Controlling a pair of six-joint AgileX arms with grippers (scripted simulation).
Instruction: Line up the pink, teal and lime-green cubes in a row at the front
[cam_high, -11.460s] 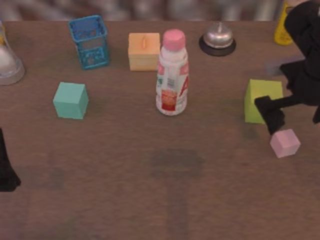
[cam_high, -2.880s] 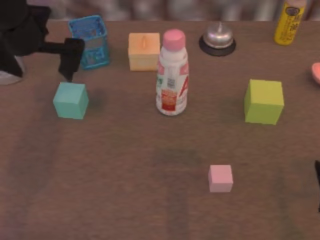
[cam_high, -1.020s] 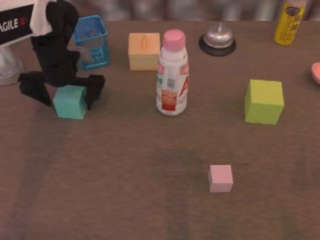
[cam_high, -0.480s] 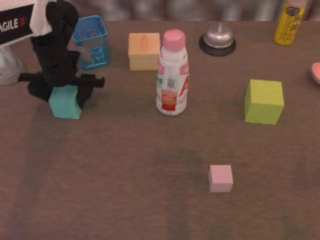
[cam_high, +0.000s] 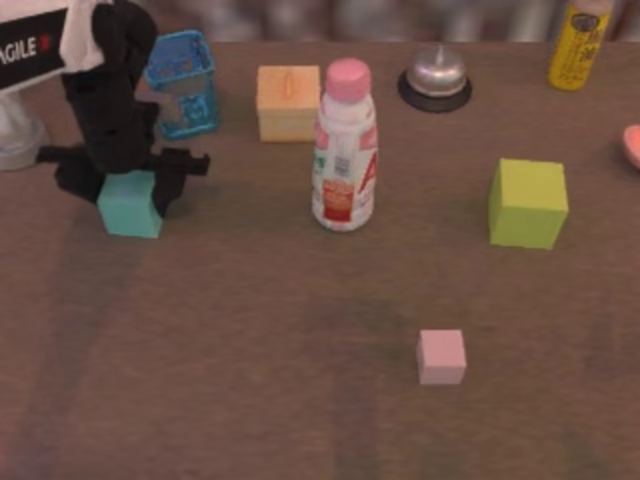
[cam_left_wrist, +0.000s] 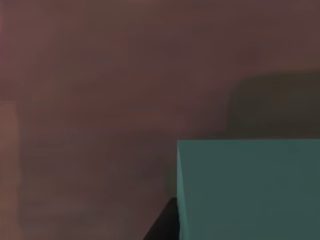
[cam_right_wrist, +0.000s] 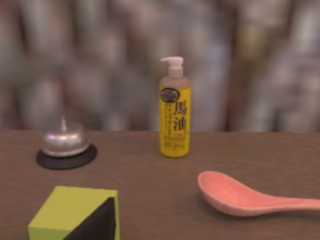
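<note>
The teal cube (cam_high: 128, 208) sits on the table at the back left, and my left gripper (cam_high: 128, 185) is shut on it, one black finger on each side. It shows at the lower right of the left wrist view, where the teal cube (cam_left_wrist: 250, 190) has a dark fingertip (cam_left_wrist: 162, 225) against its edge. The small pink cube (cam_high: 441, 357) lies alone at the front, right of centre. The lime-green cube (cam_high: 527, 203) stands at the right. My right arm is parked outside the top view, and its wrist view shows the lime-green cube (cam_right_wrist: 70, 210) close by.
A pink-capped bottle (cam_high: 345, 145) stands mid-table. Along the back are a blue mesh basket (cam_high: 180, 82), a pale orange box (cam_high: 288, 102), a silver bell (cam_high: 436, 77) and a yellow pump bottle (cam_high: 578, 40). A pink spoon (cam_right_wrist: 240, 195) lies at the right edge.
Over the last second the left gripper's fingers closed onto the teal cube, which shifted slightly left. Nothing has moved in the last half second.
</note>
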